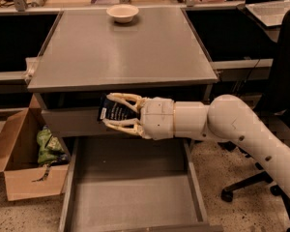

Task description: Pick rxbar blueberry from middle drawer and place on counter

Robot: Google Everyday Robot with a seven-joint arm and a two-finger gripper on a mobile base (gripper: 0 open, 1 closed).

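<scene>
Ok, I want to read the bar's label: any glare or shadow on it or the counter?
Camera view: the counter has a soft even sheen, no hard glare; the gripper, just below the counter's front edge above the open middle drawer, is shut on the rxbar blueberry, whose dark wrapper sits against a shadowed recess, without glare; the drawer floor is dim.

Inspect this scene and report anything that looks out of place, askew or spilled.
Nothing is spilled or damaged. The tool holds the rxbar blueberry slightly tilted in mid-air above the open middle drawer, below the counter edge. A green bag sits in a cardboard box on the floor.
</scene>
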